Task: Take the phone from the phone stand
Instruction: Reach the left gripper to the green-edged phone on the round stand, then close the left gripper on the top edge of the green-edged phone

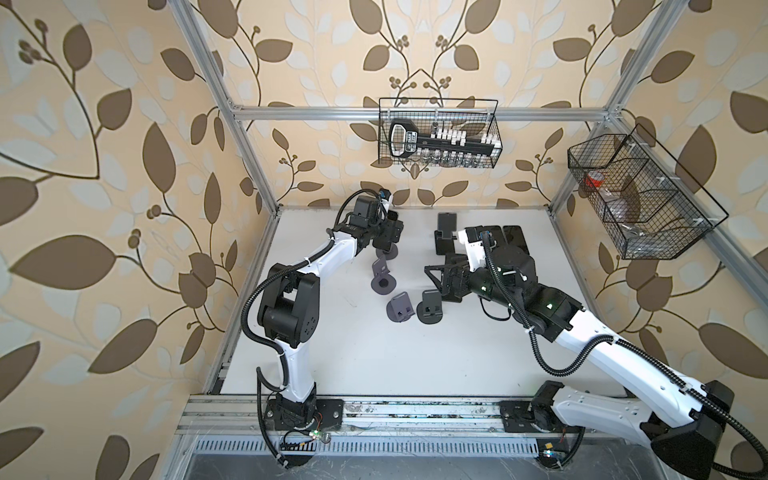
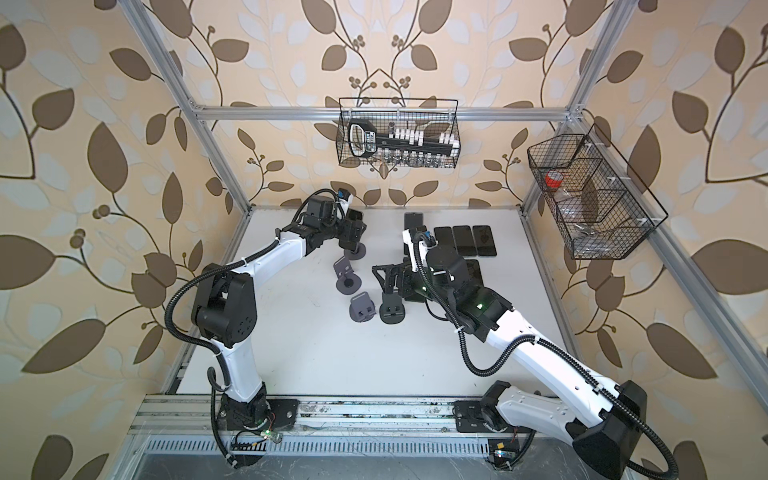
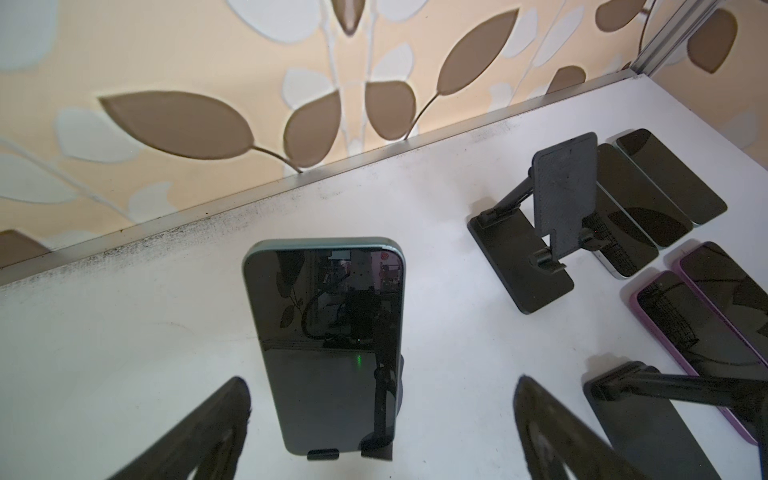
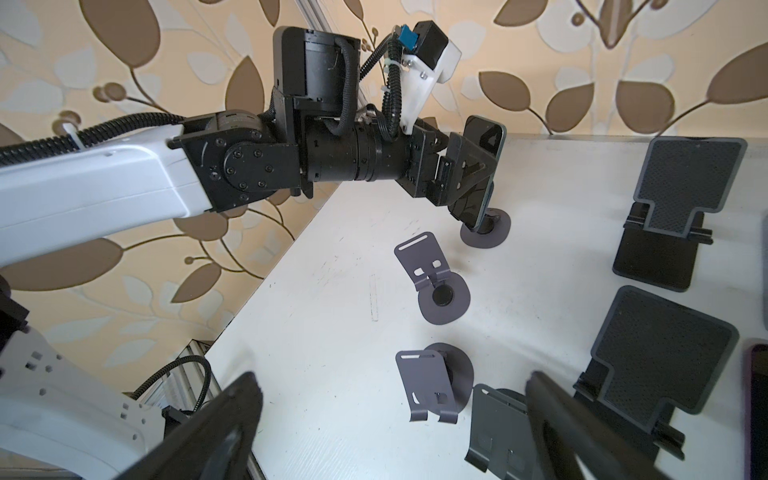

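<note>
Tabletop [image 3: 124,353], phone [image 3: 328,345] near rear edge, perhaps ungripped

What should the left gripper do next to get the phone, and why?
Probably close on the phone. The left gripper is open, its fingers on either side of the phone, which sits on its stand, so a grip likely comes before lifting.

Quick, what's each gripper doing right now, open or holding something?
Left gripper: open, either side of the phone, not gripping it.
Right gripper: open, holding nothing.
</note>
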